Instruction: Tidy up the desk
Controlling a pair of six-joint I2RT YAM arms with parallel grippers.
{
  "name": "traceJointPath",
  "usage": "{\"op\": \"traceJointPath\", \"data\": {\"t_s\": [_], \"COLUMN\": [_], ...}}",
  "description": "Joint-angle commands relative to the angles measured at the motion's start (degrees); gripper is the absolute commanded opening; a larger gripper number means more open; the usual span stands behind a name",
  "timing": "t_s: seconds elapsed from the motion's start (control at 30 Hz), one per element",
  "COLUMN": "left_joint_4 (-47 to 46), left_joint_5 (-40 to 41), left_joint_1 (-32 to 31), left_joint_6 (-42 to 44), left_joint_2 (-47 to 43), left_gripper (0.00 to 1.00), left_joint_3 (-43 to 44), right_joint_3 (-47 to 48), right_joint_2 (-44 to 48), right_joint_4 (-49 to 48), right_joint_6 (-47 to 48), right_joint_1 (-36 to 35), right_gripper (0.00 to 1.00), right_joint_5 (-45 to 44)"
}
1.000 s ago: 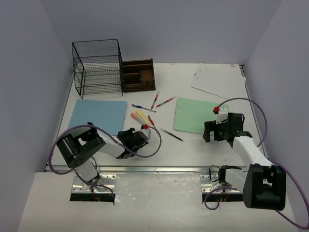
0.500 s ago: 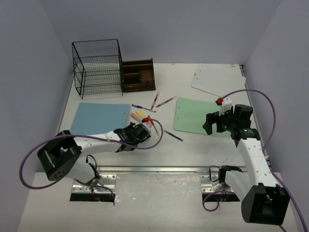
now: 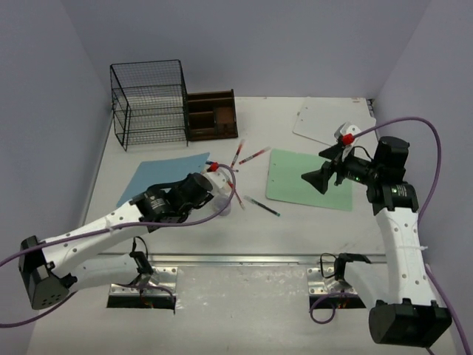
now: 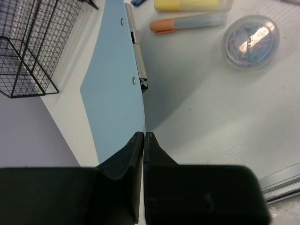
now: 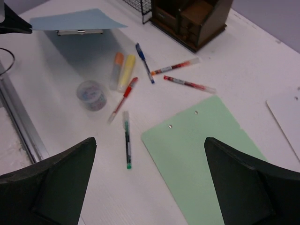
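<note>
The white desk (image 3: 222, 233) holds scattered stationery. My left gripper (image 3: 198, 189) is shut on the near edge of the blue clipboard (image 3: 159, 176), which is tilted up off the desk. In the left wrist view the jaws (image 4: 143, 137) pinch the board's edge (image 4: 115, 93), with its metal clip showing. My right gripper (image 3: 318, 178) is open and empty, held high over the green clipboard (image 3: 307, 181). The right wrist view shows its gap (image 5: 150, 140) above the green clipboard (image 5: 211, 154) and a green pen (image 5: 126, 139).
A black wire rack (image 3: 150, 103) and a brown wooden organiser (image 3: 212, 115) stand at the back left. A white clipboard (image 3: 332, 122) lies at the back right. Pens (image 3: 253, 155), highlighters (image 4: 187, 22) and a paperclip tub (image 4: 251, 42) lie mid-desk. A metal rail (image 3: 244, 259) runs along the near edge.
My left arm has lifted the blue clipboard's edge and tilted it up. My right gripper has risen and moved slightly to the left, staying open.
</note>
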State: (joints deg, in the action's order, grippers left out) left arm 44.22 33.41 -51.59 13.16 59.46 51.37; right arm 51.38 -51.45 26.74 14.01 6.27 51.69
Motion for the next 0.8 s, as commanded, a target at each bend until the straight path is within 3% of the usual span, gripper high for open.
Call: {"op": "traceJointPath", "data": {"t_s": [0.0,0.23,0.53,0.77], "left_joint_4": [2.3,5.2,9.0,9.7], "left_joint_5": [-5.8,-11.0,-14.5,-15.5], "left_joint_1": [0.3,0.3,0.3,0.3], "left_joint_6": [2.8,4.7,5.0,5.2], "left_joint_2": [-7.0,-16.2,-19.6,-20.6], "left_gripper": [0.0,0.0,0.0,0.0], "left_joint_3": [5.5,9.4,12.0,11.6], "right_joint_3": [6.3,11.4,22.1,31.4], "right_joint_2": [-4.4,-11.5,-23.7,-32.0], "right_joint_4": [-3.5,-7.0,-8.5,-7.3], "right_joint_6": [1.5,7.1,20.6,26.3], "right_joint_1": [-1.5,-17.1,-38.3,-47.7], "right_gripper": [0.99,0.98,0.95,0.87], "right_joint_5": [13.7,7.6,-3.9,-11.3]}}
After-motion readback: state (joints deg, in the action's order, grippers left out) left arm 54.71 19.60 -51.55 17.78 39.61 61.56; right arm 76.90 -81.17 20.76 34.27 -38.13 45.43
